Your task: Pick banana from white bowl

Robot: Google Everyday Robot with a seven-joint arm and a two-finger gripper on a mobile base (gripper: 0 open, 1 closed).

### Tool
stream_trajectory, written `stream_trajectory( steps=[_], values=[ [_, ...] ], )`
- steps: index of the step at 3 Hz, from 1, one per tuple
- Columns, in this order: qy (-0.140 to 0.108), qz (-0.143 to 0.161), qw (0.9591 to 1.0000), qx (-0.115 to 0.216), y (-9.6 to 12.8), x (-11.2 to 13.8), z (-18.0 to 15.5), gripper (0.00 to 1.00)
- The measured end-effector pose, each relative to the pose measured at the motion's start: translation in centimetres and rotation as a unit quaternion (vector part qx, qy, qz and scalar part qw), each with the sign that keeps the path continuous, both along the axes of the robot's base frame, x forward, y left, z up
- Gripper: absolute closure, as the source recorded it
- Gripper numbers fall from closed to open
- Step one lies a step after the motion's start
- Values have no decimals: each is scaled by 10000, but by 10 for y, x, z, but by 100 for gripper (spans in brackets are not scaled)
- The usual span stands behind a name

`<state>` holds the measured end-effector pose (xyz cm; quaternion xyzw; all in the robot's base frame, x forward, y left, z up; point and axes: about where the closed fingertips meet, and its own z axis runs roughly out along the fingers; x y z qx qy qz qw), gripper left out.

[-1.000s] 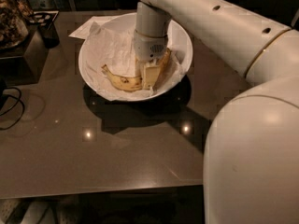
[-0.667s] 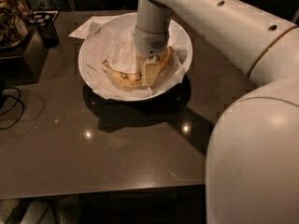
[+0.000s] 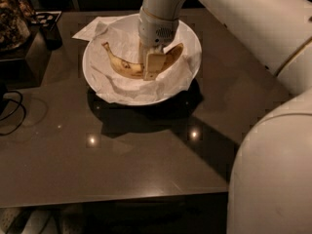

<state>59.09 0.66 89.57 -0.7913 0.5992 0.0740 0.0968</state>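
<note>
The banana (image 3: 121,62), yellow with brown spots, is in the white bowl (image 3: 93,79), which is lined with crumpled white paper (image 3: 171,77). Its stem end points to the back left and its other end shows at the right of the gripper. My gripper (image 3: 148,71) comes straight down from above into the middle of the bowl and is shut on the banana's middle. One finger (image 3: 153,64) stands in front of the fruit; the other is hidden behind it. The banana looks held slightly above the paper.
The bowl stands at the back middle of a dark glossy table (image 3: 126,160). A flat white paper sheet (image 3: 87,31) sticks out behind the bowl's left side. Dark boxes (image 3: 46,30) and clutter stand at the back left. A black cable (image 3: 14,113) lies at left. My white arm (image 3: 273,169) fills the right.
The gripper has stayed shut on the banana's middle and risen a little. The banana has moved up and back from the bowl's front part, and its stem end now shows fully.
</note>
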Motion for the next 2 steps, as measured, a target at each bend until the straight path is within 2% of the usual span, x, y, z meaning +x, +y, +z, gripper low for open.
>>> stream_trajectory(
  steps=[1,2],
  values=[
    [-73,-16,10000,57,4,4,-1,100],
    [-176,-3,9998,-19,14,-7,19,100]
  ],
)
